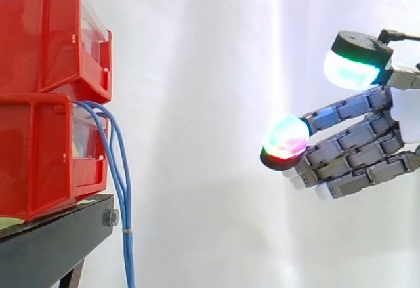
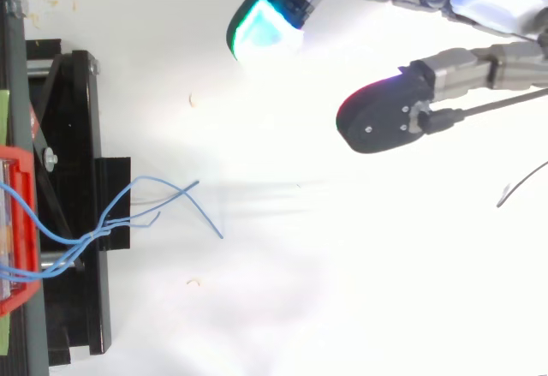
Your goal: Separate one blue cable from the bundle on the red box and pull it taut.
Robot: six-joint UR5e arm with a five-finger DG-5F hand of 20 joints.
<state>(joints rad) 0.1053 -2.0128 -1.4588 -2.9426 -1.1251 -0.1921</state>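
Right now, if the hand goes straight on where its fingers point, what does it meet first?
Probably the blue cables hanging from the lower red bin, with free space until then. From above, the hand sits off to one side, so it may miss them.

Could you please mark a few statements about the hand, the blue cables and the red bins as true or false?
1. The hand holds a blue cable. False: it is open, holds nothing and is well apart from the cables.
2. The cables come out of the lower bin and hang down. True.
3. The cables are taut. False: they hang slack past the stand.
4. The lower bin rests on the black stand. True.
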